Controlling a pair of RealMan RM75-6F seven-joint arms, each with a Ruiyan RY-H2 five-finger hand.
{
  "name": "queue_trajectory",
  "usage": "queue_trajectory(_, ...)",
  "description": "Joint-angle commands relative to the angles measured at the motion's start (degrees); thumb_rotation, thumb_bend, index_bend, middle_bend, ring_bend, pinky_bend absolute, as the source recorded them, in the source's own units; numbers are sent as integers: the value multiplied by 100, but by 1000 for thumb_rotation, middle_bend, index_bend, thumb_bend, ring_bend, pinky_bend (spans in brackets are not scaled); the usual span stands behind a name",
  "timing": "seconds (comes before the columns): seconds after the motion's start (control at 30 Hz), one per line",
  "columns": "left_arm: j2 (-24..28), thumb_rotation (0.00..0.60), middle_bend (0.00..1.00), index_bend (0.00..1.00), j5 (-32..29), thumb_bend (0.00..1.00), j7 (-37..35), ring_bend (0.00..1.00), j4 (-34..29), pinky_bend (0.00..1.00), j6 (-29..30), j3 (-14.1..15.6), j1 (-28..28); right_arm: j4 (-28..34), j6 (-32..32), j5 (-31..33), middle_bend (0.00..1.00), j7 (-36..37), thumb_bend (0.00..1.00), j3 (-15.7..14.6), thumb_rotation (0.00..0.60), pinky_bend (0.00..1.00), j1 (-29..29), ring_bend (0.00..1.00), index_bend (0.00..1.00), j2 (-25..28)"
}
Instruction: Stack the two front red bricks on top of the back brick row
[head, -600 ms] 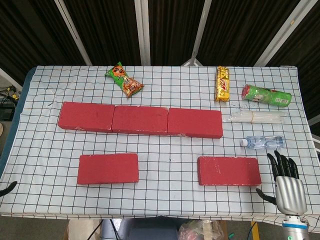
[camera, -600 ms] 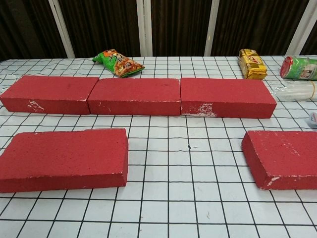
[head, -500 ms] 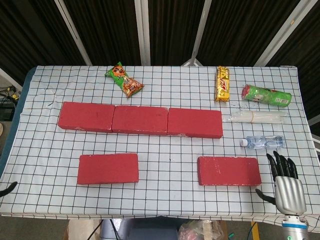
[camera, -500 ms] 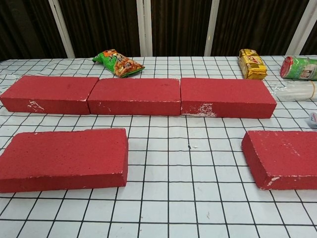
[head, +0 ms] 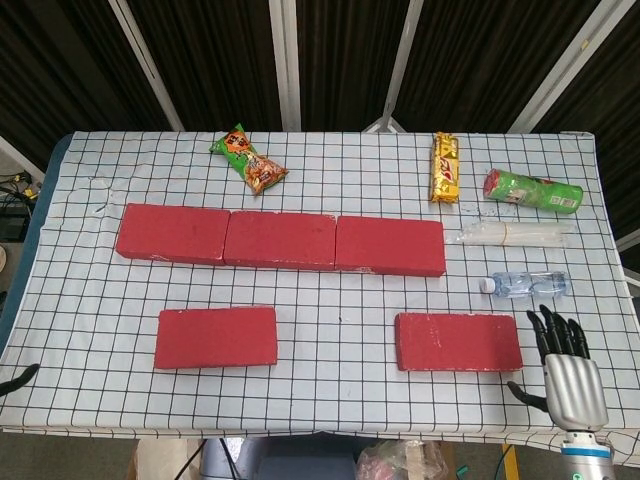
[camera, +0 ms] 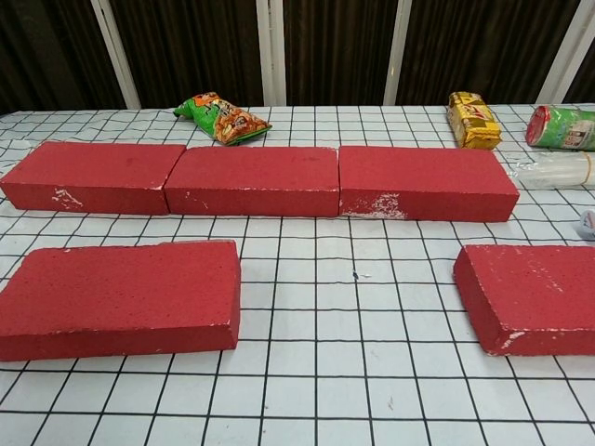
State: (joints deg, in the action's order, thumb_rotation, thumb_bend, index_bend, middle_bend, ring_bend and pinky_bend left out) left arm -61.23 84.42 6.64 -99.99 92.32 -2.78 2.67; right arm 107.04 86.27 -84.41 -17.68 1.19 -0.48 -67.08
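Note:
Three red bricks form the back row (head: 280, 240) end to end across the table's middle, also seen in the chest view (camera: 253, 180). The front left brick (head: 216, 337) (camera: 119, 297) and the front right brick (head: 458, 341) (camera: 530, 297) lie flat, apart from the row. My right hand (head: 570, 375) hovers just right of the front right brick near the table's front edge, fingers stretched out and holding nothing. Of my left hand (head: 18, 378) only a dark tip shows at the frame's left edge. Neither hand appears in the chest view.
Behind the row lie a green snack bag (head: 250, 160) and a yellow packet (head: 446, 167). At the right lie a green can (head: 533, 190), a clear wrapped bundle (head: 510, 234) and a small water bottle (head: 522, 284), which lies just beyond my right hand.
My right hand has shifted slightly left, toward the front right brick. The bricks have not moved.

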Motion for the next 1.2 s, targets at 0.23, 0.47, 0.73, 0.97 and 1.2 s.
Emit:
queue_trajectory(0.23, 19, 600, 0, 46, 95, 0, 73, 0, -4, 9, -51, 76, -12, 228, -1010, 261, 0, 294, 134, -83, 600, 0, 442, 0, 22, 434)
queue_trajectory(0.47, -24, 600, 0, 46, 21, 0, 185, 0, -17, 9, -96, 46, -42, 722, -1906, 1306, 0, -231, 134, 217, 600, 0, 1035, 0, 22, 806)
queue_trajectory(0.73, -38, 600, 0, 38, -21, 0, 155, 0, 14, 9, -88, -2, -63, 1393, -2350, 3205, 0, -1454, 133, 583, 600, 0, 1895, 0, 22, 1058)
queue_trajectory(0.97, -15, 600, 0, 38, -133, 0, 134, 0, 27, 9, -173, -43, -104, 1591, -2291, 4221, 0, -2050, 133, 563, 600, 0, 2430, 0, 18, 934)
queue_trajectory(1.2, 20, 600, 0, 38, -194, 0, 39, 0, 47, 9, -169, -81, -108, 1516, -2082, 4681, 0, -2323, 133, 394, 600, 0, 2720, 0, 18, 581)
